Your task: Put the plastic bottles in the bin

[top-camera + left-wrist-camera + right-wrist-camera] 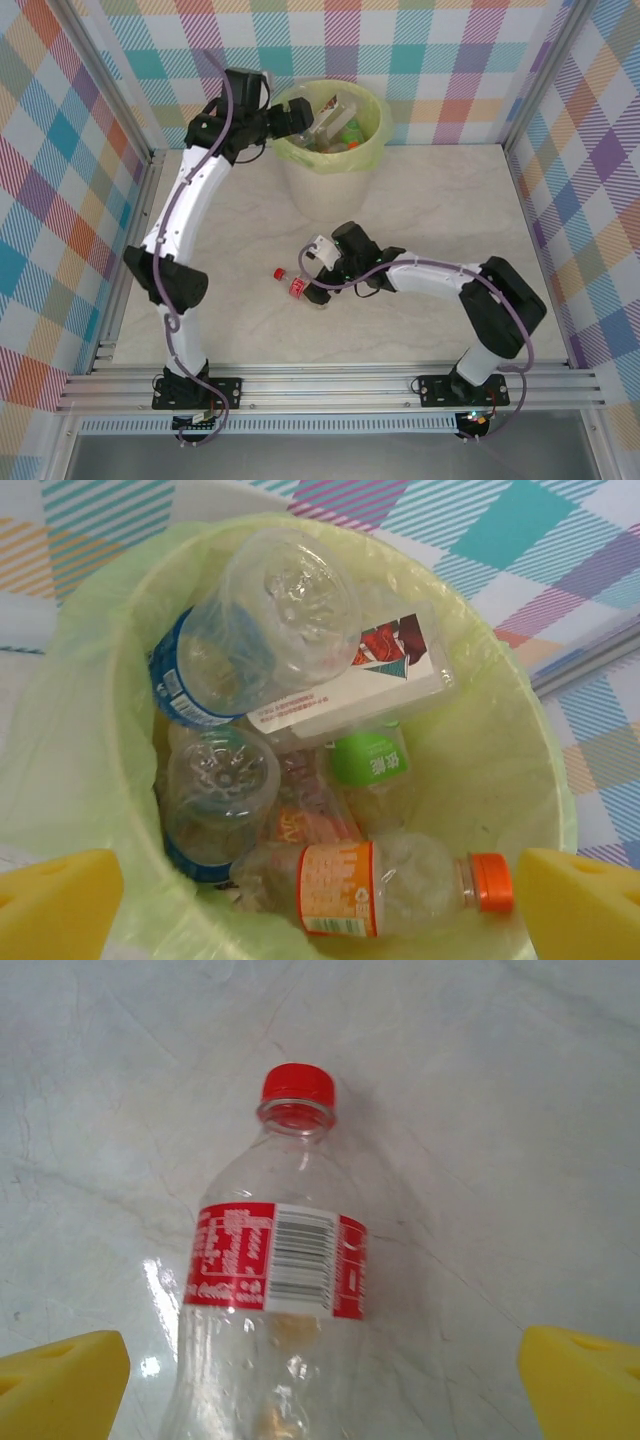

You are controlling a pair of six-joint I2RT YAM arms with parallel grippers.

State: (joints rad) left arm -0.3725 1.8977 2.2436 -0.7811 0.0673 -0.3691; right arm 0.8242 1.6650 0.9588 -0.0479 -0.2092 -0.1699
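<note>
**Operator:** Which step am I on?

**Spotter:** The pick of the red-label bottle (275, 1260). It lies on its side on the tabletop (450, 200), in front of the bin (330, 185) and apart from it. Your right end effector (322, 1385) sits low over it with its jaws fully spread, one yellow finger on either side of the body, gripping nothing. The red cap (297, 1082) points away from the wrist.

**Operator:** And my left side?

**Spotter:** Your left end effector (292, 120) hangs over the bin mouth, wide open and empty. Below it the plastic bottles (370, 885) lie piled in the liner.

**Operator:** What does the next move need?

**Spotter:** I'd say settle lower and close gently across the body, since thin plastic will give. Then lift and carry it to the bin. Clear your left arm from the rim first.

**Operator:** How do the arms sit?

**Spotter:** Your left arm reaches far forward with its wrist tipped down. Your right arm is folded, its forearm stretched leftward just above the tabletop.
</note>
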